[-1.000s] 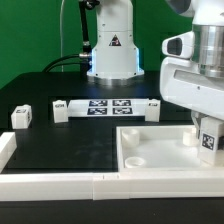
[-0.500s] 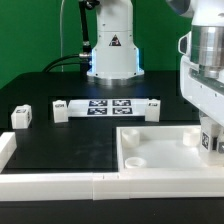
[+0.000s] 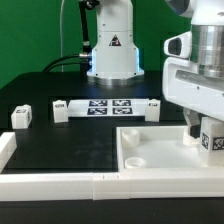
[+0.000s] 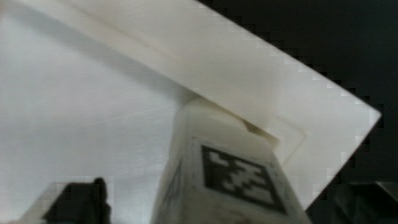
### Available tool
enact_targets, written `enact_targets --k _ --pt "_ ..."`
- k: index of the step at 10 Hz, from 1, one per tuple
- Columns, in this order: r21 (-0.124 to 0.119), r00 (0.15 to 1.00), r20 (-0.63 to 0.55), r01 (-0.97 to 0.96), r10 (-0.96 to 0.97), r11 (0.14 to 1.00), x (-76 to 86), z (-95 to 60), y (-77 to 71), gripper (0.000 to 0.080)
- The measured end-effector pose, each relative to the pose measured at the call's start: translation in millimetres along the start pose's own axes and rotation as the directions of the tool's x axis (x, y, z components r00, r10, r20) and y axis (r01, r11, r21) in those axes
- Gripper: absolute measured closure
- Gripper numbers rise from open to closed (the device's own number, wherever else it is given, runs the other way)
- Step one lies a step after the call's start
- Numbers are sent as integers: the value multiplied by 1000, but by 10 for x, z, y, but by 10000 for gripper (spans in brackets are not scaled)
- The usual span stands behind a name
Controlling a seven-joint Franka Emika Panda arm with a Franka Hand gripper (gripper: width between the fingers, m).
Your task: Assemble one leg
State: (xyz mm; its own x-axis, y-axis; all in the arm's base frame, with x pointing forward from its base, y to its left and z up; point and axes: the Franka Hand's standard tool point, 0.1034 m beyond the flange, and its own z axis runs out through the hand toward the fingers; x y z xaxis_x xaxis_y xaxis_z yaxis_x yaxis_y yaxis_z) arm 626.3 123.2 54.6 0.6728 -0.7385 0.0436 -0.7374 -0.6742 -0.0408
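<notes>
The leg (image 3: 210, 141), a small white block with a black-and-white tag, stands upright at the near right corner of the large white panel (image 3: 160, 152) on the exterior view's right. My gripper (image 3: 204, 132) hangs over it with a finger on each side. In the wrist view the leg (image 4: 237, 180) rises between my two dark fingers (image 4: 75, 203), with a strip of the light panel (image 4: 89, 110) showing between them and the leg. The jaws stand apart around it, not pressed on it.
Three more white legs stand on the black table: one at the exterior view's left (image 3: 22, 117), two at the ends (image 3: 60, 110) (image 3: 152, 107) of the marker board (image 3: 108, 106). A white rail (image 3: 60, 183) runs along the near edge. The robot base (image 3: 112, 50) stands behind.
The gripper body swung toward the exterior view's right half a second ago and has swung back to where it was. The leg has stayed at the panel's corner.
</notes>
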Motion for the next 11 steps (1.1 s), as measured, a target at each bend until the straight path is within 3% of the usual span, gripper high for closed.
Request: enact_targets --k 2,5,7,10,11 --pt "-2 973 1 231 -231 973 -5 14 14 153" --pt "-2 849 2 528 -528 849 -24 32 29 151" --pt "-10 719 -1 695 -695 719 -3 24 29 151" --pt "-11 699 0 715 -715 699 1 28 34 188" --pt "-11 699 0 715 -715 699 1 28 34 380"
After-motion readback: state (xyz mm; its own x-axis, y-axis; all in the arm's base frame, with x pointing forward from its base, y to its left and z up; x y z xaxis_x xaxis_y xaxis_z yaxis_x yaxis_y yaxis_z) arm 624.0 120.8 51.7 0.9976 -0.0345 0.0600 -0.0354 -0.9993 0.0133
